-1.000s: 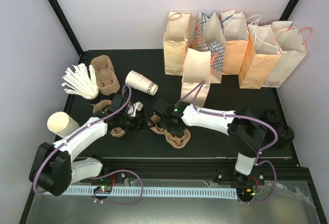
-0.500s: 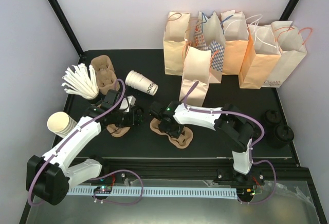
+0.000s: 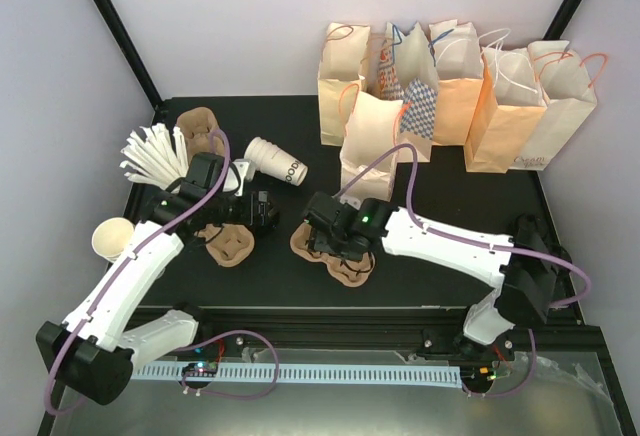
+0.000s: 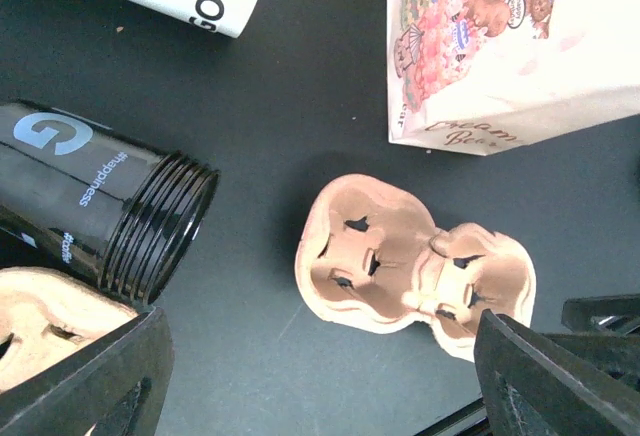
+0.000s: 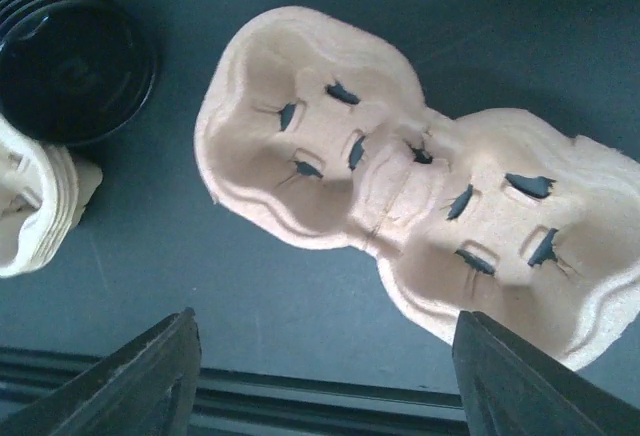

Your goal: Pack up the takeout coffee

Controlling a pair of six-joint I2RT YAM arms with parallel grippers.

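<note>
white paper cup with dark lettering (image 3: 276, 162) lies on its side on the black table (image 3: 470, 191), just beyond the left gripper (image 4: 320, 341), jaws gaping, holding nothing. right gripper (image 5: 325, 336) spread wide too, gripping nothing, above a brown two-pocket moulded-pulp carrier (image 5: 400, 186).

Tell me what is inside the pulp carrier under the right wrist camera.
Nothing: both wells of the carrier are empty, with no cup in either. Through its slits only the dark table shows. The part of the table beneath the carrier's body is covered.
</note>
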